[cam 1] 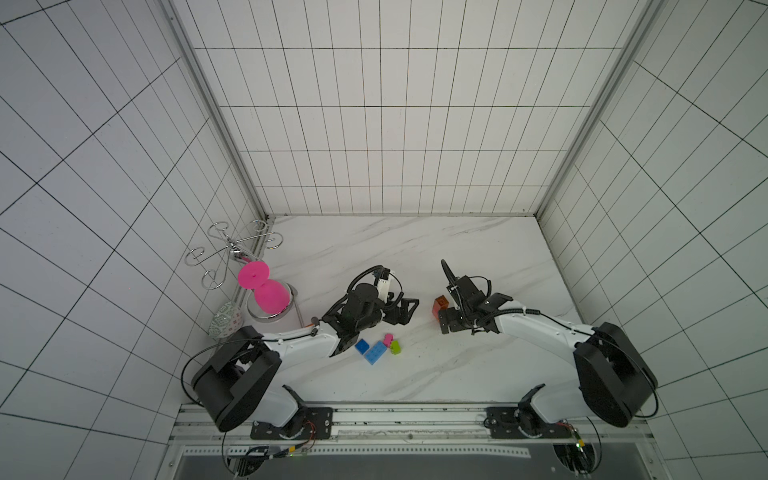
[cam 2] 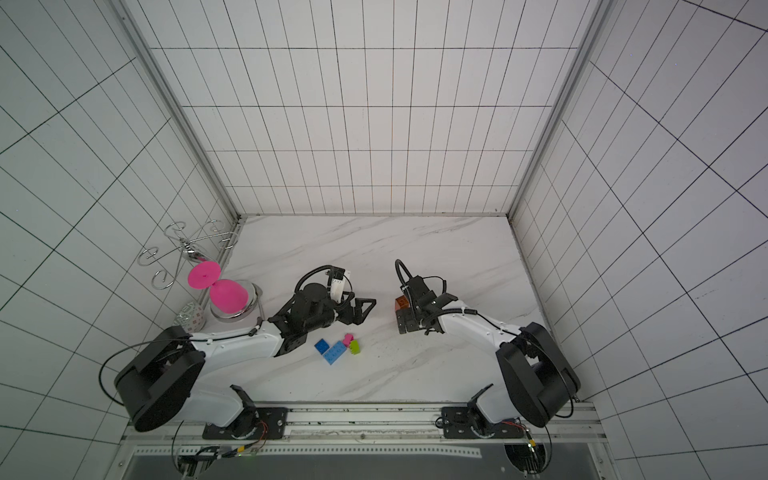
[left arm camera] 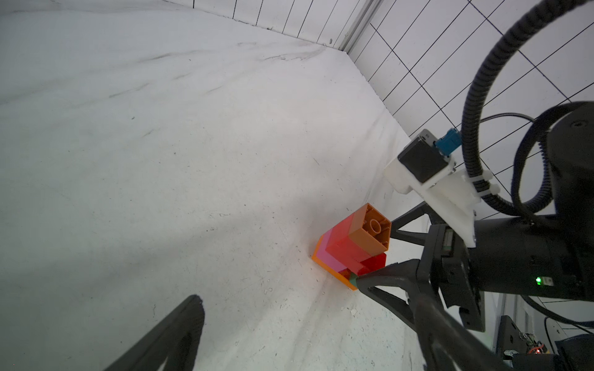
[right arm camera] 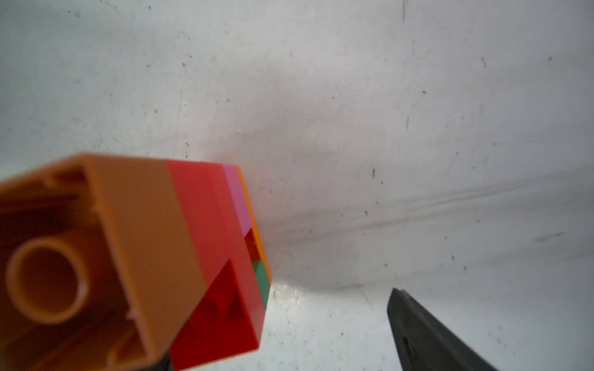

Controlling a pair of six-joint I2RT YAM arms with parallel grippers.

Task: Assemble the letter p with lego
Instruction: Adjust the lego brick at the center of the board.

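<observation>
A stack of lego (cam 1: 440, 306) (cam 2: 402, 303) stands on the marble table; brown, red, pink, green and orange bricks show, and the brown brick's hollow underside (left arm camera: 373, 229) (right arm camera: 96, 257) is on top. My right gripper (cam 1: 446, 314) (right arm camera: 279, 337) is open around the stack. One of its fingers (right arm camera: 424, 334) stands clear of the stack, the other is hidden behind it. My left gripper (cam 1: 409, 311) (left arm camera: 308, 302) is open and empty, a short way left of the stack. Blue (cam 1: 361, 346), light blue (cam 1: 376, 354), pink (cam 1: 388, 340) and lime (cam 1: 395, 347) bricks lie loose near the left arm.
A big pink hourglass-shaped thing (cam 1: 266, 291) sits on a metal stand at the left wall. Behind it is a wire rack (cam 1: 232, 249) and in front of it a patterned ball (cam 1: 224, 326). Tiled walls close the table on three sides.
</observation>
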